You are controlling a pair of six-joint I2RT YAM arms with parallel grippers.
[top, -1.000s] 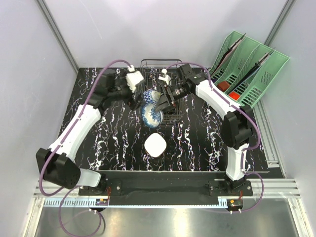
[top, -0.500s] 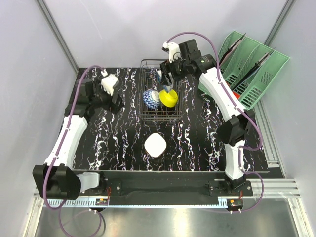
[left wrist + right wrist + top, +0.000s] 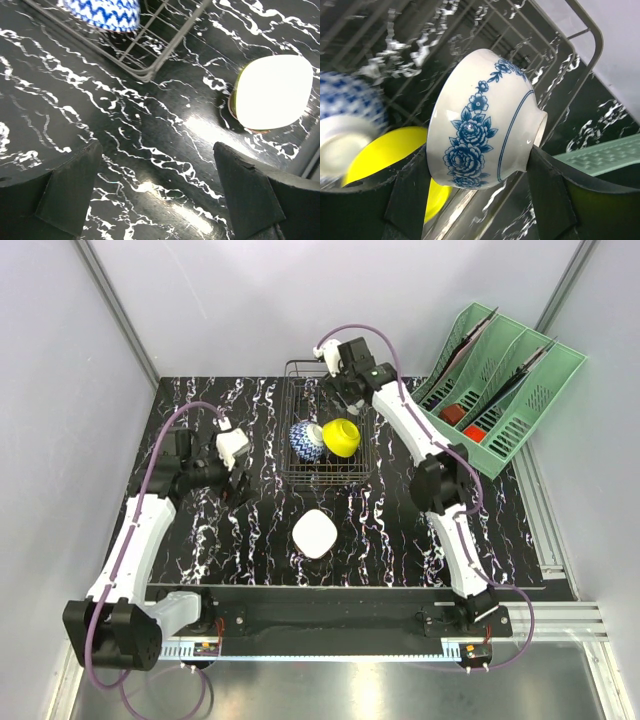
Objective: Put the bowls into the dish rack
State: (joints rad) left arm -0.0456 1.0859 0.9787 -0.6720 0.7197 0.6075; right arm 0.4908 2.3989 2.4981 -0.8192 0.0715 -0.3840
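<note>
The right gripper (image 3: 477, 175) pinched the floral bowl (image 3: 480, 120) on its side above the far end of the dish rack (image 3: 322, 483), just behind the yellow bowl (image 3: 341, 437), while the left gripper (image 3: 155, 185), spread wide, hung nearer the white bowl (image 3: 272, 90).

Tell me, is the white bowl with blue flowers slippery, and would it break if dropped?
Probably slippery: the floral bowl looks glossy, and the right gripper grips it at just two spots. Likely breakable too; it looks like glazed ceramic, hanging over the wire dish rack. Being round, it may roll if set on its side.
</note>
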